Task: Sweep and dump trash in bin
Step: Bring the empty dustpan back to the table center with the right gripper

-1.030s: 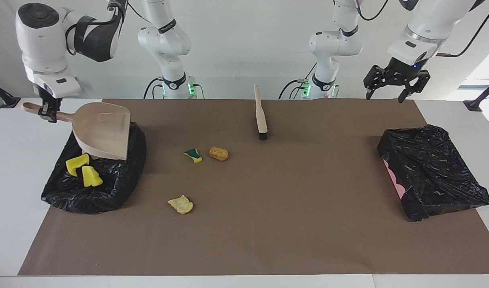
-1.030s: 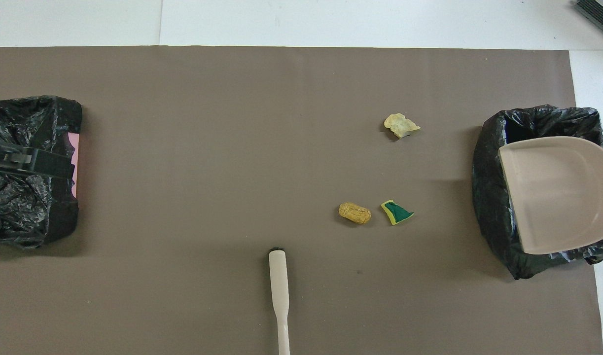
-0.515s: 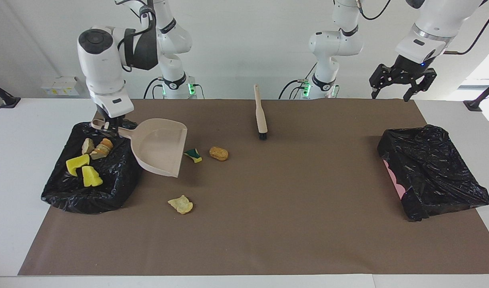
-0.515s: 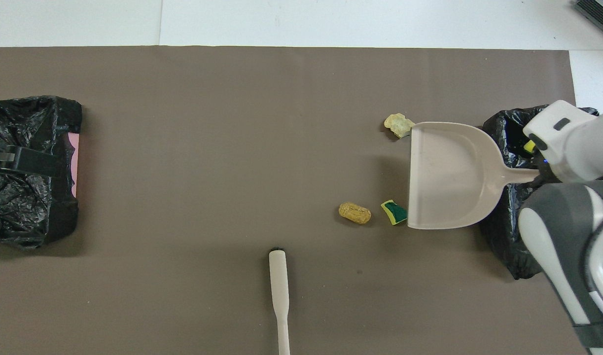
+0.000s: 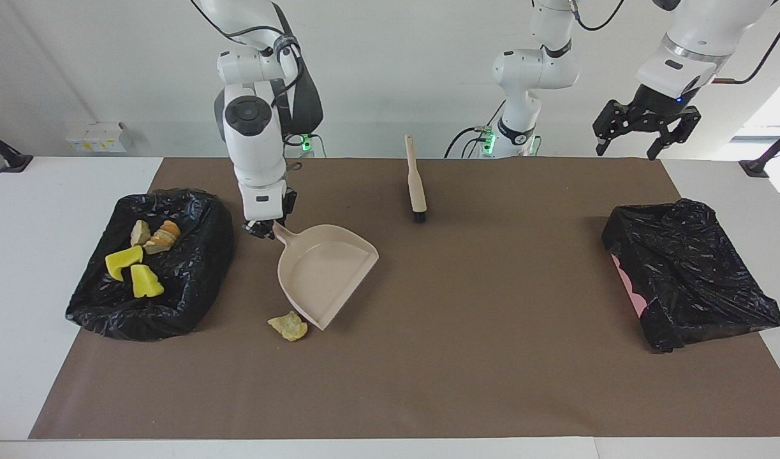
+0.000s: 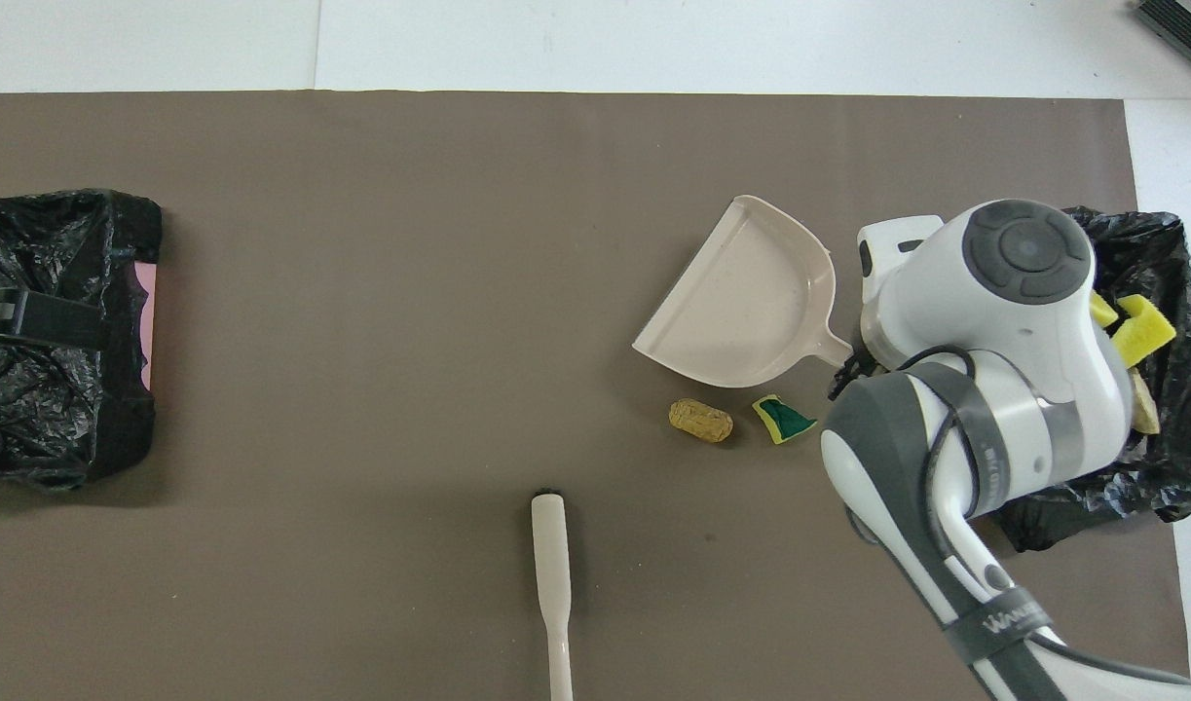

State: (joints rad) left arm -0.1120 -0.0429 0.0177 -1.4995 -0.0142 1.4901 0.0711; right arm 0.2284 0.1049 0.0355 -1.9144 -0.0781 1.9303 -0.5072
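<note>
We see the right gripper (image 5: 264, 228) clamped on the handle of the beige plastic dustpan (image 5: 323, 272), which is held tilted over the brown paper-covered surface (image 5: 466, 357), its mouth turned toward the end of the surface farther from the robots. In the facing view the pan hides 2 scraps; the overhead view shows them lying just nearer to the robots than the pan: a tan, bread-like oval lump (image 6: 700, 421) and, just beside it toward the right arm's end, a green-and-yellow sponge bit (image 6: 782, 418). A pale yellow crumpled scrap (image 5: 288, 326) lies on the surface beneath the raised dustpan.

The black-bag-lined bin (image 5: 192, 280) at the right arm's end of the surface holds 2 bright yellow sponge chunks (image 5: 133, 271) and, nearer to the robots, some tan bread-like lumps (image 5: 155, 234).

The beige long-handled brush with black bristles (image 5: 416, 180) lies on the surface near the robots, about midway between the arms, well apart from the scraps.

The left gripper (image 5: 645, 131) hangs in the air with its fingers spread wide, holding nothing, above a second black-bag-covered bin (image 5: 689, 274) with a pink edge showing, at that arm's end.
</note>
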